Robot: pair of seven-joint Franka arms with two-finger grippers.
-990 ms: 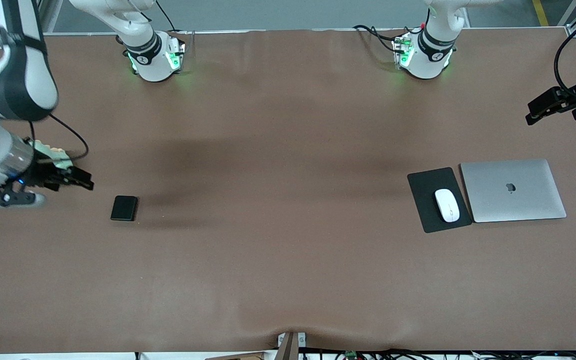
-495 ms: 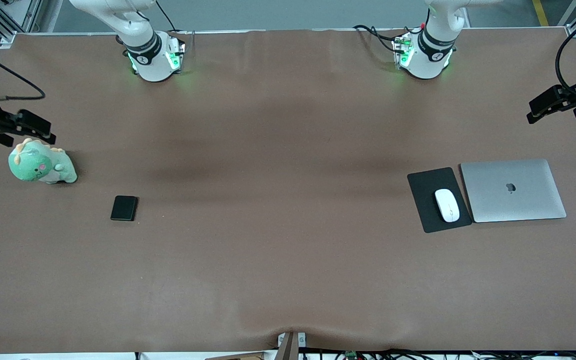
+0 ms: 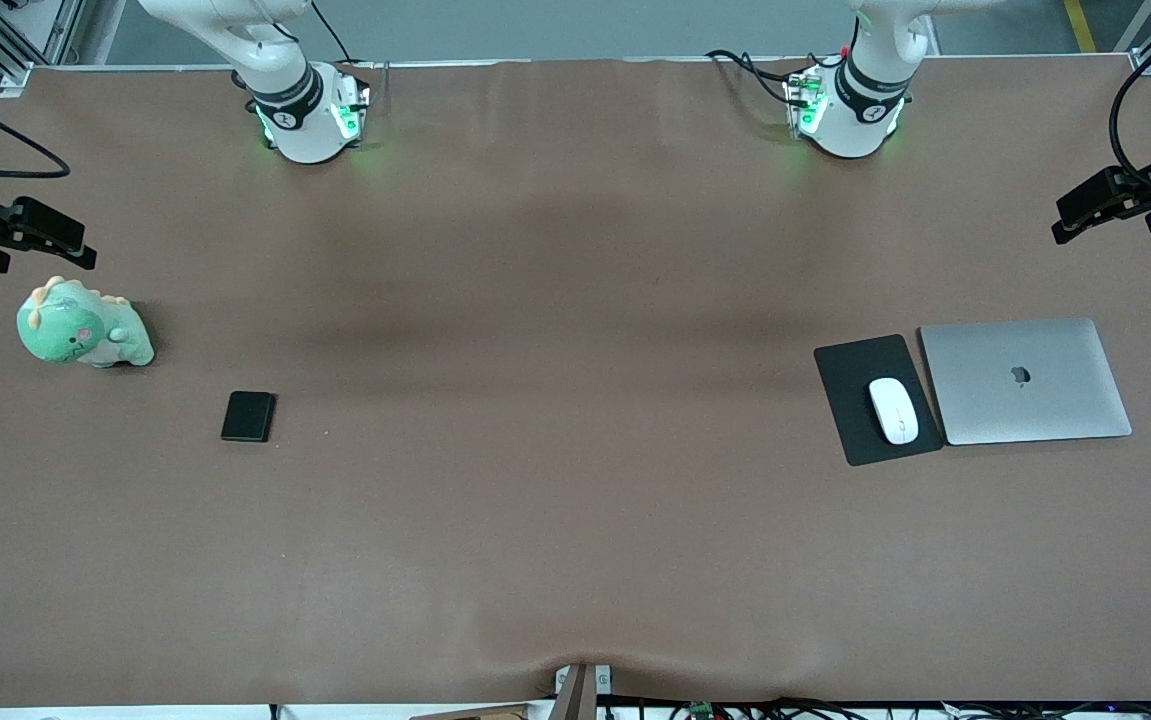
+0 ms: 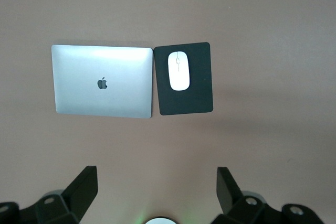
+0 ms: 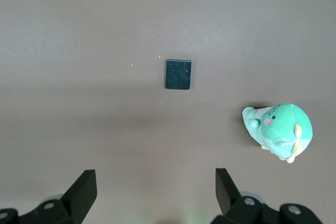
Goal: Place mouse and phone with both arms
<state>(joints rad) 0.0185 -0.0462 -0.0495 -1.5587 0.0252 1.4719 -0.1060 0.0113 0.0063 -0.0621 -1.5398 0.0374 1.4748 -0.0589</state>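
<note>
Hovering empty, right gripper fingers apart above phone; left gripper likewise, fingers apart above mouse.

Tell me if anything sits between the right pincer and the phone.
Nothing visible does. The right pincer hangs open near the table's edge; the green toy sits beside that path, apart from the phone.

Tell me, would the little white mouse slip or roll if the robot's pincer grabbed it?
The mouse looks smooth and rounded, so it might slip between the fingers. Its underside lies flat on the black pad, so it probably slides rather than rolls. It is small, so likely light. Both the left pincer and the right pincer are open, away from it.
</note>
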